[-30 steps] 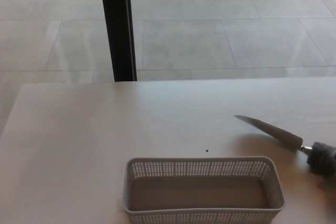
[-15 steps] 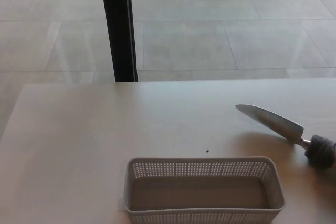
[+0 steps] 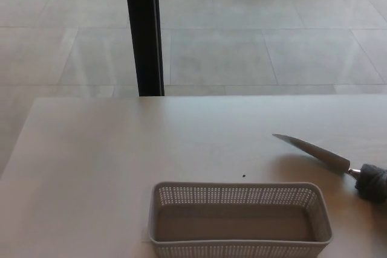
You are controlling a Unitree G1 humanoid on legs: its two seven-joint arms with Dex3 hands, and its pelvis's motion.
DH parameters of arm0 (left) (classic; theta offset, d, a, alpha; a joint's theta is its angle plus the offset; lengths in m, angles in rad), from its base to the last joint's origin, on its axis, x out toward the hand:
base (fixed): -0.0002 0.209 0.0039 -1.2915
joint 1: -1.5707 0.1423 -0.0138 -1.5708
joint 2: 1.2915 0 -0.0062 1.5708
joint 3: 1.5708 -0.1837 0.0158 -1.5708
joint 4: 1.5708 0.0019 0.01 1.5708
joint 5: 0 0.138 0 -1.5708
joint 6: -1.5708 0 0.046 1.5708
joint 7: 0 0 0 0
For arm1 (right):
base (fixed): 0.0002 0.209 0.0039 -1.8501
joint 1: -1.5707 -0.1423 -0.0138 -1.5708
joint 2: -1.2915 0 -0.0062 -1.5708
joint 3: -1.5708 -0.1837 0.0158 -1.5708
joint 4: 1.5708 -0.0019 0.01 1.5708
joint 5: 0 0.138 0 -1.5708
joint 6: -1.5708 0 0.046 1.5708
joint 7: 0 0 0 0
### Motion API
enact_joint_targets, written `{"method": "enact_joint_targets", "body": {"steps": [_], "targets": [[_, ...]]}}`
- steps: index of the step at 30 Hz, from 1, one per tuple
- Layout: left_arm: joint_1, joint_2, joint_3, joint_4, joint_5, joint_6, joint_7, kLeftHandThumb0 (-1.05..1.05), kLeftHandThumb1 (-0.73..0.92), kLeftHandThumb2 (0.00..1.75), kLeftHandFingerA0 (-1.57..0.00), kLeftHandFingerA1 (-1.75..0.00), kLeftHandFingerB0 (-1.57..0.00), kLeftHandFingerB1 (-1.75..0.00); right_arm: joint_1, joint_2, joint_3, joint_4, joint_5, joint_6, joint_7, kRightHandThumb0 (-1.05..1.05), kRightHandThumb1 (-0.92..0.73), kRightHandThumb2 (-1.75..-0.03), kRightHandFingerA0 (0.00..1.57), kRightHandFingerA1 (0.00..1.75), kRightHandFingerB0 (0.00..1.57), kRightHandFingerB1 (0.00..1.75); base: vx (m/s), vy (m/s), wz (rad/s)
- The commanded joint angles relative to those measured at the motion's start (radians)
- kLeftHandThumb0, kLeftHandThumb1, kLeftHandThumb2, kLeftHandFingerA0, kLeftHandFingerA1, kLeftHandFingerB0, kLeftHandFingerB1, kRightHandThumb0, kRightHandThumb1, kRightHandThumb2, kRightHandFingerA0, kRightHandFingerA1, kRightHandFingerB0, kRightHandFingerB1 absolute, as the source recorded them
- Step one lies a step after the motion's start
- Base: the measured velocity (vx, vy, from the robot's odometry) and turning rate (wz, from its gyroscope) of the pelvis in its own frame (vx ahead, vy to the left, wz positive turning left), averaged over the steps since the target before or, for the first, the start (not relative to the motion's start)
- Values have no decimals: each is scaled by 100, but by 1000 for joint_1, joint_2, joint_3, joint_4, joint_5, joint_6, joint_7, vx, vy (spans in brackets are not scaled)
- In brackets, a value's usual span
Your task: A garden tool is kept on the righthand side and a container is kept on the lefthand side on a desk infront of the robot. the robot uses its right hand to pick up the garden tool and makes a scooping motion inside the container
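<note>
Head view, one moment recorded. Item one: garden tool [image 3: 317,153], a narrow metal blade with a dark grip at picture right, the grip partly cut off by the frame edge; it looked more like a knife than a trowel. Blade pointed toward picture left and slightly away from the robot, tip well apart from the container. Whether it lay on the surface [image 3: 121,149] or hung just above it could not be told, though a soft shadow sat beneath the blade.

Item two: container [image 3: 240,219], a pale perforated basket, oblong, empty, at the near edge of the surface, its lower wall clipped by the frame.

Item three: a small dark speck [image 3: 243,177] on the surface just beyond the container's far rim.

Item four: a black post [image 3: 144,28] standing on the tiled floor beyond the surface.

Hands: neither hand showed in the frame. The right hand, if at the grip, was outside the picture, so whether it was released, clenched or grasping the tool could not be told. Left hand likewise absent.

Hazards, as judged: the blade's tip could catch on the container's near corner or perforated wall on the way in and push the light basket along the surface; a grip taken far back on the handle could let the blade swing or droop
</note>
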Motion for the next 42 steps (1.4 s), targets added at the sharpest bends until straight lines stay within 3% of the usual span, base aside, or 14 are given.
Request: {"method": "enact_joint_targets", "body": {"steps": [1,4,6,13,17,19,20,25,26,28,29,31,36,42], "targets": [[6,19,-13,-1,9,-30,-8,-59,62,59,-57,-61,-59,-44,148,6,10,81,-56,-124,-212,-30,-75,-68,79,162,74,78,0,0,0],[8,24,-18,0,12,-37,-10,-59,61,58,-58,-66,-59,-45,172,0,-67,79,3,-221,-323,-21,-63,-73,90,167,70,127,0,0,0],[7,25,-21,1,13,-36,-4,-60,61,58,-63,-71,-60,-44,177,0,-106,66,25,-233,-334,-28,-64,-67,85,160,80,80,0,0,0],[3,30,-23,-5,10,-30,3,-57,62,59,-64,-72,-61,-46,172,13,-325,38,125,-358,-499,-18,-54,-80,91,171,81,124,0,0,0],[-1,31,-29,5,16,-20,7,-55,64,59,-66,-67,-62,-44,164,-5,-412,-16,148,-380,-482,-22,-55,-79,99,165,90,88,0,0,0],[4,32,-31,6,15,-29,-1,-56,63,59,-60,-64,-58,-44,148,-16,-488,-46,177,-407,-488,-28,-47,-105,124,136,92,117,0,0,0],[0,31,-28,9,12,-21,3,-54,62,59,-61,-64,-58,-44,141,-17,-511,-52,178,-409,-494,-19,-50,-98,96,175,75,151,0,0,0],[1,42,-43,4,19,-23,2,-54,65,59,-63,-65,-58,-43,96,-37,-634,-76,206,-474,-485,-21,-53,-108,94,175,73,161,0,0,0],[-3,44,-44,6,19,-18,2,-54,64,59,-60,-66,-57,-44,85,-51,-655,-90,204,-482,-484,-23,-46,-103,121,137,100,125,0,0,0],[-4,48,-41,7,13,-20,-6,-53,64,59,-64,-67,-59,-44,69,-76,-682,-107,176,-511,-509,-13,-49,-97,95,175,76,158,0,0,0],[-3,49,-40,7,11,-22,-7,-53,64,59,-65,-67,-59,-44,63,-83,-686,-106,171,-522,-512,-22,-45,-104,123,138,103,127,0,0,0],[-3,49,-35,3,3,-25,-15,-53,63,59,-62,-70,-60,-46,55,-104,-697,-112,151,-553,-520,-19,-52,-98,96,175,74,161,0,0,0],[-14,54,-42,6,7,-15,-6,-51,64,59,-60,-63,-54,-43,80,-156,-678,-167,82,-604,-535,-16,-47,-79,100,174,93,120,0,0,0],[-20,64,-54,3,17,-25,1,-54,65,60,-59,-66,-60,-45,157,-262,-555,-240,-123,-659,-608,-19,-39,-107,96,168,84,136,0,0,0]]}}
